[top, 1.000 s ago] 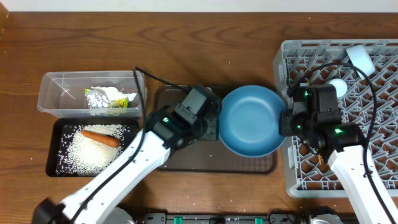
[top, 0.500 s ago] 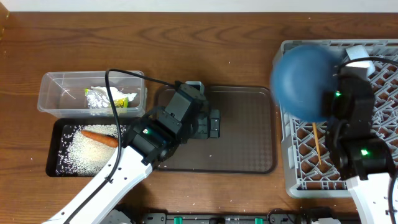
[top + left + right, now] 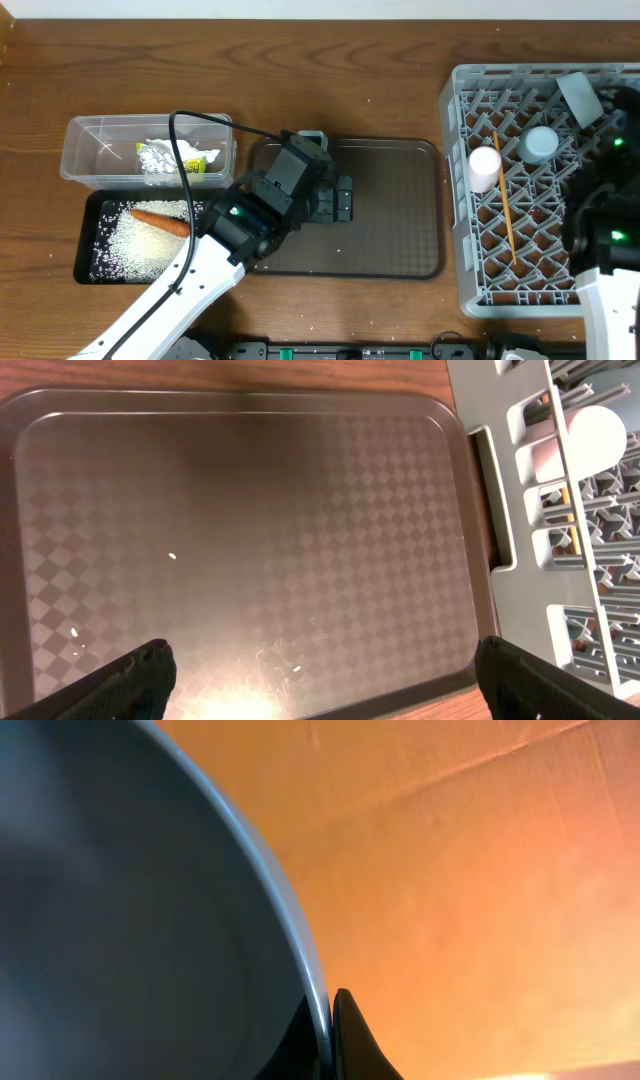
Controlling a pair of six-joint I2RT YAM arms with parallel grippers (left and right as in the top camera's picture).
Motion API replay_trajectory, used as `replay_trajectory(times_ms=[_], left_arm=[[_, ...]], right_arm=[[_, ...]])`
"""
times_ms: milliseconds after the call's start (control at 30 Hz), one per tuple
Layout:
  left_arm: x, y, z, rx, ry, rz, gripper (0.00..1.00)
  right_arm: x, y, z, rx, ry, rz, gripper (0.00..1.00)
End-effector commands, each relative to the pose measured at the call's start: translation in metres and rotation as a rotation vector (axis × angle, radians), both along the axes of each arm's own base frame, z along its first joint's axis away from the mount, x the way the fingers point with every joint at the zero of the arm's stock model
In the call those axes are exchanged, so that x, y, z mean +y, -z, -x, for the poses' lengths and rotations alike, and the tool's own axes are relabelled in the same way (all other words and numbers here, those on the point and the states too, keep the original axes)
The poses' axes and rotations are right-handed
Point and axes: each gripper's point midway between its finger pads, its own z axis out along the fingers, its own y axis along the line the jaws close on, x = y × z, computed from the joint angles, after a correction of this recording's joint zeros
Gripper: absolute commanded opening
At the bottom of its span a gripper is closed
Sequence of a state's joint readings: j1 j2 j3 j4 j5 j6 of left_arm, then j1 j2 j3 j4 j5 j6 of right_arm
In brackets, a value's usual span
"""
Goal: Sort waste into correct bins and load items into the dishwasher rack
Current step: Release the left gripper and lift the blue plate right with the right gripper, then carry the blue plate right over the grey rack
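My right gripper [image 3: 328, 1035] is shut on the rim of the blue plate [image 3: 130, 920], which fills the left of the right wrist view; the overhead view does not show the plate. My right arm [image 3: 600, 235] is at the right edge, over the grey dishwasher rack [image 3: 455, 290]. The rack holds a white cup with pink sides [image 3: 484, 168], a pale blue cup [image 3: 541, 144], a chopstick [image 3: 505, 205] and a pale bowl [image 3: 580, 97]. My left gripper [image 3: 330, 685] hangs open and empty over the brown tray [image 3: 250, 510], also seen in the overhead view [image 3: 343, 200].
At the left, a clear tub [image 3: 90, 150] holds the foil wrapper [image 3: 160, 158] and tissue [image 3: 190, 150]. In front of it, a black tray [image 3: 95, 270] holds rice [image 3: 140, 245] and a carrot piece [image 3: 160, 221]. Stray rice grains [image 3: 172, 556] lie on the brown tray.
My left gripper opened, let go of the plate and rose a little. My right arm took the plate from above the brown tray, over the rack and out of the overhead view.
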State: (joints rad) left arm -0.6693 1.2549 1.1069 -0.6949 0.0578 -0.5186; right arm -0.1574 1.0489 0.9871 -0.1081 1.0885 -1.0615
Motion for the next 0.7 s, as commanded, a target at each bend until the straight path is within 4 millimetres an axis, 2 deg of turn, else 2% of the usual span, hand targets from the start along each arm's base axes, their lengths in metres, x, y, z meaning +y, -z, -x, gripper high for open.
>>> replay_trajectory(times_ms=[0,200,667], left_arm=[[0.003,0.001,-0.003,-0.009,-0.002,-0.021,0.98],[0.003,0.001,-0.003,-0.009,-0.002,-0.021,0.98],[0.003,0.002,-0.003,-0.009,-0.002,-0.021,0.98]], right_arm=[[-0.016,-0.003,0.013,0.264,0.073,0.078,0.01],[-0.036,0.008,0.02,0.499,0.134,0.106,0.01],[-0.082,0.04,0.031,0.655,0.217,0.048,0.01]])
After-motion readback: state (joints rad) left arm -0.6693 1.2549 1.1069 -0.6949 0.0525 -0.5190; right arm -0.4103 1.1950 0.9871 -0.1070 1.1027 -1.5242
